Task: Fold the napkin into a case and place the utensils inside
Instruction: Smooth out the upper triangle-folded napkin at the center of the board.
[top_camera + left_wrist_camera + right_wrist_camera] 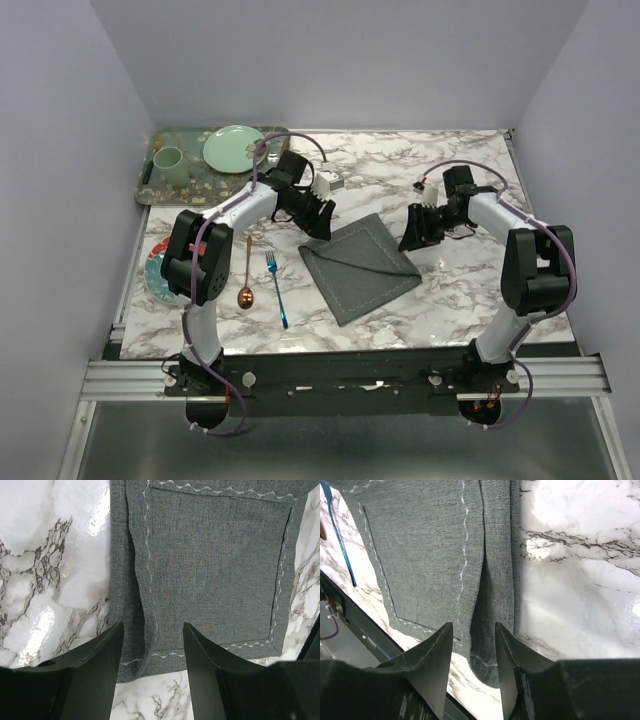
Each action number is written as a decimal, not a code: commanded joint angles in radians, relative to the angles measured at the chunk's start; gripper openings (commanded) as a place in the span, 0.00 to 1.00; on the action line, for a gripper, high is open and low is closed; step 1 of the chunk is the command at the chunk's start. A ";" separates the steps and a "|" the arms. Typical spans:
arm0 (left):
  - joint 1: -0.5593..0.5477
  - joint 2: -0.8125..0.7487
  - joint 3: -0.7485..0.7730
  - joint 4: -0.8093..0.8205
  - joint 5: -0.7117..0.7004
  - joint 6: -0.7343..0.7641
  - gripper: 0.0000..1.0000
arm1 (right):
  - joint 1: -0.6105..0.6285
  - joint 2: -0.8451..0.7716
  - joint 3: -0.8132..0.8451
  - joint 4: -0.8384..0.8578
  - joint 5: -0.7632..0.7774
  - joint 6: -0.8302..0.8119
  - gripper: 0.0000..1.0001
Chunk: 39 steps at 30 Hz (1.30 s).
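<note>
1. Locate the napkin (362, 270). It lies folded on the bench (450, 290), at centre, turned so that one corner points toward the arm bases. The stitched border shows on its top layer, and a raised fold runs across its middle.

2. Check the left jaws. You will find them above the napkin's far-left edge. In the left wrist view the two fingers (95, 665) stand apart, the cloth fold shows in the gap between them, and nothing is clamped: read these jaws as open.

3. Check the right jaws. They sit at the napkin's right edge. In the right wrist view the fingers (432, 665) are likewise separated, with a cloth ridge visible between them and no grip on it: read these jaws as open too.

4. Confirm the utensils. The blue fork (277, 290) and the copper spoon (247, 268) lie side by side on the bench, left of the napkin and clear of it.

5. Note the other items. A patterned tray (150, 185) at the far-left corner carries a green cup (168, 165) and a pale green plate (235, 148). A second plate (153, 278) lies partly hidden under the left arm (240, 210).
</note>
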 commanded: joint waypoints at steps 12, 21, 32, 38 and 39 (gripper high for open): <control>0.005 0.027 -0.020 -0.010 -0.016 -0.076 0.47 | 0.011 -0.012 -0.036 -0.109 0.012 -0.100 0.47; 0.009 0.059 -0.023 -0.013 -0.021 -0.096 0.32 | 0.012 0.015 -0.044 -0.125 0.030 -0.138 0.39; 0.016 0.110 0.001 0.007 -0.028 -0.121 0.11 | 0.012 0.046 -0.032 -0.085 0.085 -0.126 0.09; 0.025 0.125 -0.002 0.025 -0.033 -0.138 0.08 | 0.012 0.040 -0.032 -0.059 0.098 -0.108 0.01; 0.028 0.127 -0.003 0.027 -0.031 -0.141 0.08 | 0.012 0.040 -0.032 -0.057 0.098 -0.108 0.01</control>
